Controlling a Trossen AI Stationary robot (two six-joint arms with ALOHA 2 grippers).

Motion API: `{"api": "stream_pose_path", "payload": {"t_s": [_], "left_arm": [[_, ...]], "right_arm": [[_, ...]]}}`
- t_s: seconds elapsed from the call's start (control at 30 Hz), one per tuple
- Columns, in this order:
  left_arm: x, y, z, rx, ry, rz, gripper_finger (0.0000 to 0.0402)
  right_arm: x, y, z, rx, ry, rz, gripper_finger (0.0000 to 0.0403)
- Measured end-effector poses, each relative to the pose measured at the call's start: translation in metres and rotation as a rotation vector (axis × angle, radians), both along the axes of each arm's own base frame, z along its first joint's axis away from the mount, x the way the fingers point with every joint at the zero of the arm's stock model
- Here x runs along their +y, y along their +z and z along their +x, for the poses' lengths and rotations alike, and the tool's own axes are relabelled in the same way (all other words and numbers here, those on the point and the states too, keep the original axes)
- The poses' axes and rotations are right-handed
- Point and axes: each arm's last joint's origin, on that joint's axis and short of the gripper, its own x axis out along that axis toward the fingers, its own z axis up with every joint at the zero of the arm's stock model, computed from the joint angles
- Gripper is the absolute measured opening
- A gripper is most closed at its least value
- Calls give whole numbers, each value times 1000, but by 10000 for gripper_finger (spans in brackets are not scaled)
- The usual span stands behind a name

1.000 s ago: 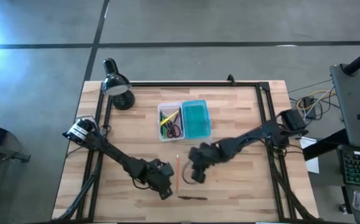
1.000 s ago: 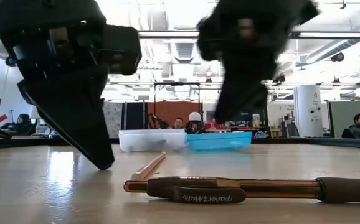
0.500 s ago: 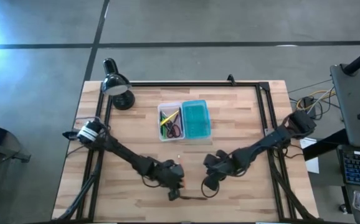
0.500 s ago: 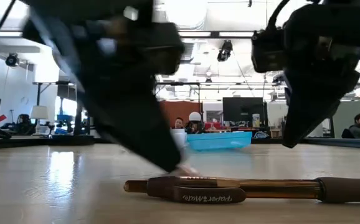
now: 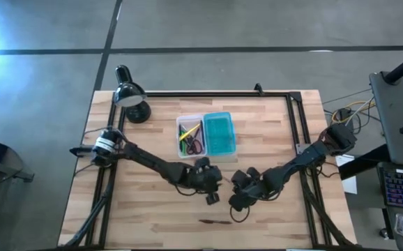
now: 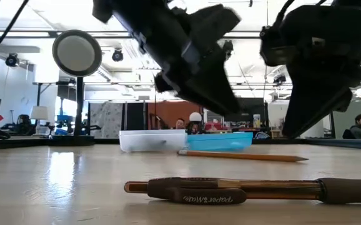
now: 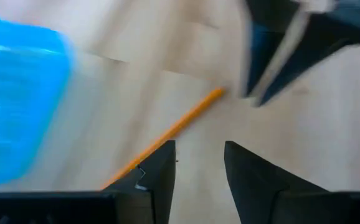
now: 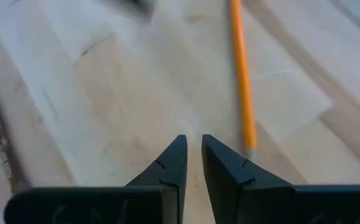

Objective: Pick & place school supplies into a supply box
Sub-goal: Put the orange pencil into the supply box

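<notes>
Overhead, the left gripper (image 5: 213, 196) and right gripper (image 5: 235, 203) hover mid-table, below the supply box (image 5: 206, 136); a dark brown pen (image 5: 215, 222) lies nearer the front edge. At table level, an orange pencil (image 6: 242, 155) lies loose before the box. Both wrist views show it ungrasped: left fingers (image 7: 158, 171) apart, right fingers (image 8: 174, 163) nearly together, both empty. The step is probably picking it up, which calls for a descent astride it.

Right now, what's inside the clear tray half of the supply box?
In the clear tray: red-handled scissors and several pens and pencils, green and yellow among them. Whatever lies beneath that pile is covered. The teal lid half looks empty.
</notes>
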Motion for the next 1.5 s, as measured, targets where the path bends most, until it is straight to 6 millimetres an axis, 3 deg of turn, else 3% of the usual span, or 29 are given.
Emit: {"api": "stream_pose_path", "payload": {"t_s": [0.13,0.3,0.4,0.5,0.67,0.87,1.27,1.5], "left_arm": [[12,4,-7,-4,88,146,122],[36,-8,-6,33,153,116,122],[47,-8,-5,25,212,62,122],[47,-1,-6,5,219,43,122],[39,8,-11,-7,201,31,122],[29,9,-16,4,207,9,122],[31,7,-19,29,244,46,122],[32,13,-24,46,244,51,122]], "right_arm": [[-2,3,-5,-19,-87,-43,43],[-13,4,-15,-19,-330,-84,43],[-29,-8,-18,45,-441,-35,43],[-48,-25,-20,35,-509,5,43],[-74,-28,-20,-1,-610,-17,43],[-88,-19,-13,-12,-569,-15,43],[-76,-8,-12,-37,-499,63,43],[-86,-18,-4,-61,-569,42,43]]}}
